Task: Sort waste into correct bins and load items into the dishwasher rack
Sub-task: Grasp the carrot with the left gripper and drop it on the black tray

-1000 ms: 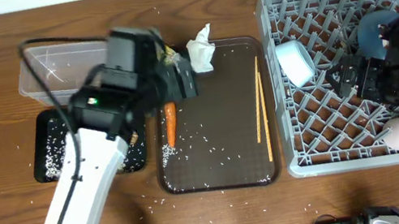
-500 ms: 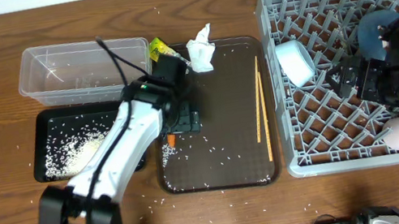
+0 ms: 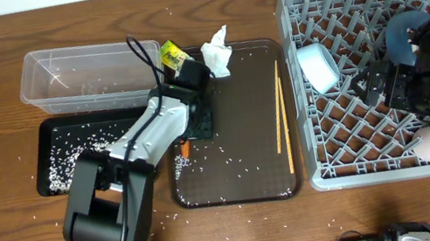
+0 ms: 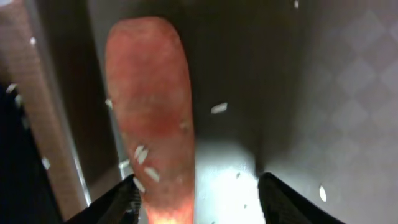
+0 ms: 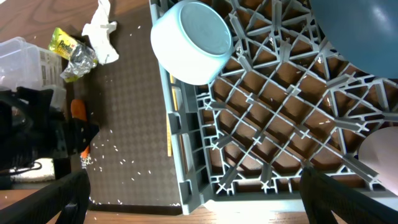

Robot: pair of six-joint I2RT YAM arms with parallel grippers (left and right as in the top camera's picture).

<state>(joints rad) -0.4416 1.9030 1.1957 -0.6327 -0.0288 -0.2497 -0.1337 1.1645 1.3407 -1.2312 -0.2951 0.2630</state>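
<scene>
Overhead, the brown serving tray (image 3: 245,164) sits in the middle of the desk (image 3: 2,220), with the two bins on one side and the grey dishwasher rack (image 3: 355,162) on the other. The clear tub (image 3: 57,82) lies behind the black tray-bin (image 3: 53,136), which has rice spread across it. At the tray's far corner nearest the tub, the crumpled wrapper (image 3: 172,55) and the white tissue (image 3: 217,52) sit close together. The chopsticks (image 3: 280,122) lie lengthwise near the tray's rack-side edge. In the rack, the light blue cup (image 3: 317,67) rests on its side, and the dark blue bowl-plate (image 3: 399,33) is partly covered by the right arm.

The left arm folds down over the tray's bin-side edge and hides most of the carrot (image 4: 152,106) from above; only an orange tip shows. From the left wrist, the carrot lies flat on the tray beside the raised rim, with rice grains (image 4: 219,108) stuck to it and scattered around it. The left gripper (image 4: 198,190) is partly spread, straddling the carrot's near end: one finger is just beside the carrot, whether touching I cannot tell, and the other stands clear of it. Nothing is pinched.

The right gripper (image 5: 194,177) hangs over the rack, spread wide and holding nothing.
</scene>
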